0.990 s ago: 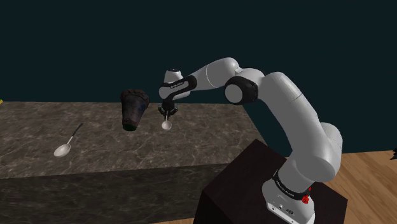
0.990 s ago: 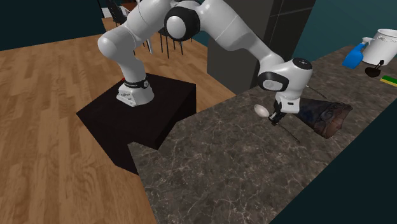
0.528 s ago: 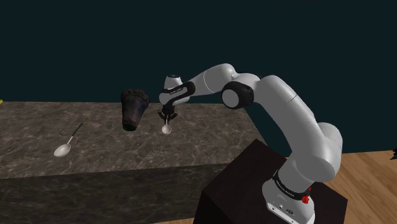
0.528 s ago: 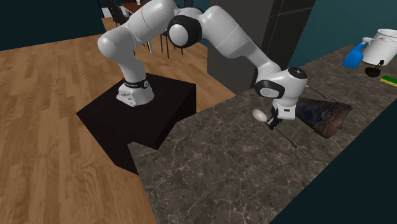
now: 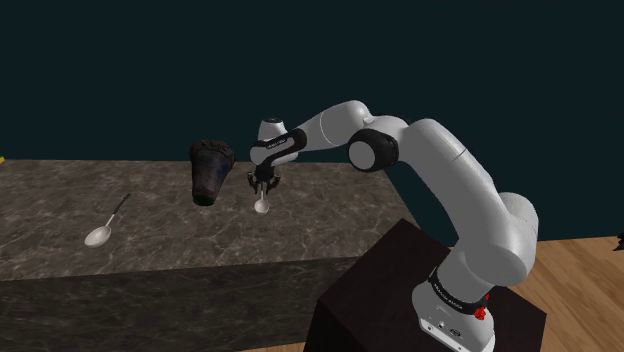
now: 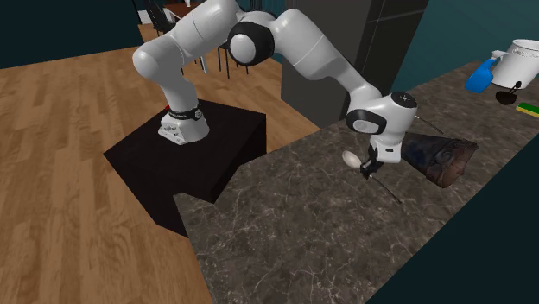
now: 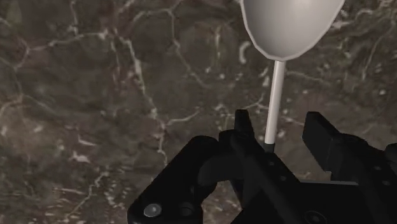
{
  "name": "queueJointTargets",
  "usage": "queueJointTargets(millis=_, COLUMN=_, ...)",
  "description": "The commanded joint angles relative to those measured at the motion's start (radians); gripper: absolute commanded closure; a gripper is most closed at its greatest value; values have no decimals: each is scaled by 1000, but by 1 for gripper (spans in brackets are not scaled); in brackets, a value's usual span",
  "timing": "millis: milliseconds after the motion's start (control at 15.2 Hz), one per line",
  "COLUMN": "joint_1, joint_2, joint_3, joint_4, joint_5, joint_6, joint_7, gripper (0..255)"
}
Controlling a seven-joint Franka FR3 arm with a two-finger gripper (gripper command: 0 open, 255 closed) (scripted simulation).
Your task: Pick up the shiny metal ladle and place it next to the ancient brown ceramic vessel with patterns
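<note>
A vessel (image 5: 210, 172) lies on its side on the tabletop (image 5: 330, 215). Just to its right in the shoulder view, the hand (image 5: 262, 186) hangs over the tabletop with its fingers open around a ladle's handle, bowl below it. A spoon (image 5: 104, 226) lies well to the vessel's left, nearer the front edge. The stand (image 5: 400, 270) sits off the tabletop's right end. In the second exterior view, a bottle (image 6: 482, 75) and a pot (image 6: 525, 59) stand at the far end, beyond the vessel.

ladle (image 7: 287, 35) bowl cropped, handle end behind jaws
</note>
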Motion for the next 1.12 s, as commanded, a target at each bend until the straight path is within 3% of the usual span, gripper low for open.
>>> queueJointTargets(millis=0, joint_1=0, joint_2=0, joint_3=0, joint_4=0, joint_5=0, joint_6=0, joint_7=0, gripper=0)
queueJointTargets(millis=264, joint_1=0, joint_2=0, joint_3=0, joint_4=0, joint_5=0, joint_6=0, joint_7=0, gripper=0)
queueJointTargets(millis=528, joint_1=-5, joint_2=-111, joint_3=-4, joint_4=-69, joint_5=-2, joint_6=-43, joint_7=-2, gripper=0)
queueJointTargets(millis=1056, joint_1=-5, joint_2=-111, joint_3=-4, joint_4=-69, joint_5=-2, joint_6=-43, joint_7=-2, gripper=0)
